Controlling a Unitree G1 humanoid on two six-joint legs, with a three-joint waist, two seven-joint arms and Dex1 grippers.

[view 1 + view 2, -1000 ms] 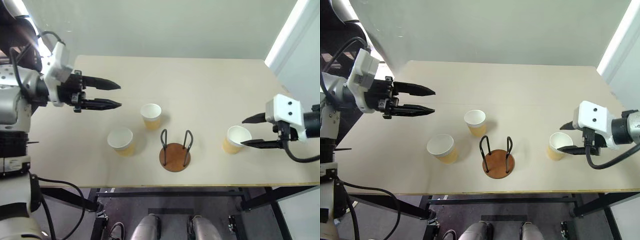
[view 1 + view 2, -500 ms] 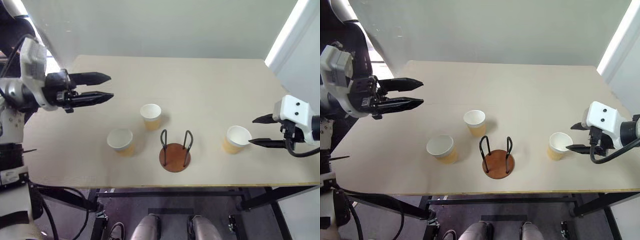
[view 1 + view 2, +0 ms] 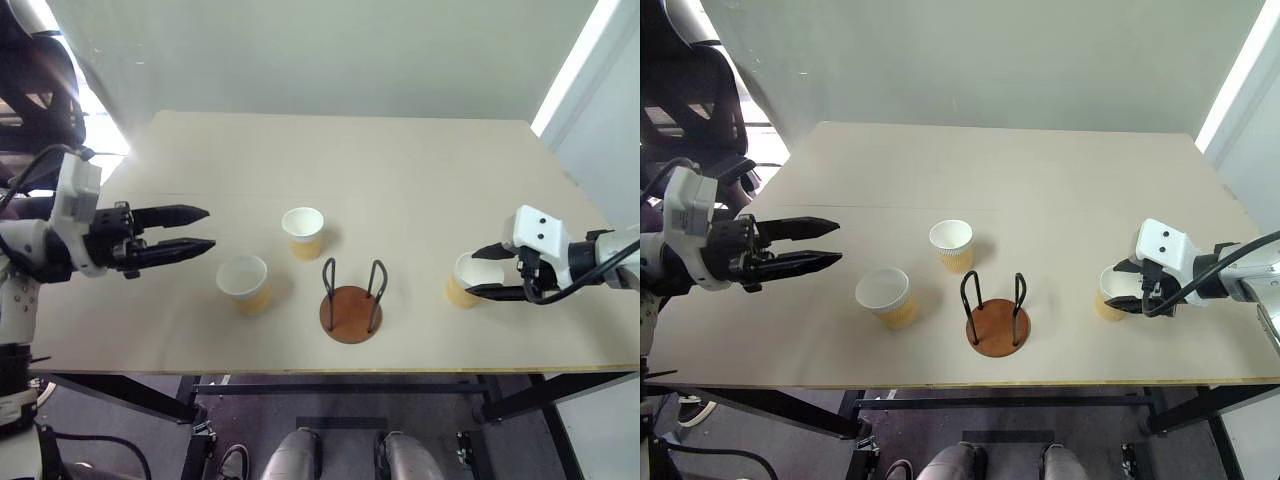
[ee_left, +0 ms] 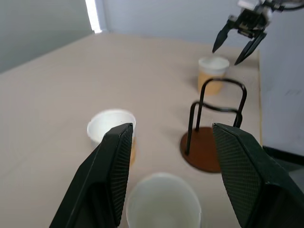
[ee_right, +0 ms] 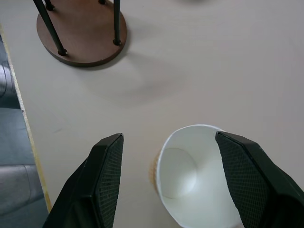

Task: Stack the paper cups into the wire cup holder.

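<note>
Three paper cups stand upright on the table: a left cup point(image 3: 242, 281), a middle cup point(image 3: 302, 231) and a right cup point(image 3: 462, 280). Between them, near the front edge, is the wire cup holder point(image 3: 351, 305), with nothing inside its black loops. My left gripper point(image 3: 210, 228) hovers open and empty just left of the left cup, pointing at it. In the left wrist view that cup point(image 4: 164, 204) lies close between the fingers. My right gripper point(image 3: 472, 272) is open with its fingers still above the right cup point(image 5: 190, 178), which still stands on the table.
The beige table point(image 3: 400, 170) has free room behind the cups. Its front edge point(image 3: 330, 372) runs close to the holder. A pale wall stands behind the table's far edge.
My left gripper has swung left and lower, toward the table's front, and has rolled a little. My right gripper has sunk and moved in over the right cup. The cups and holder stayed put.
</note>
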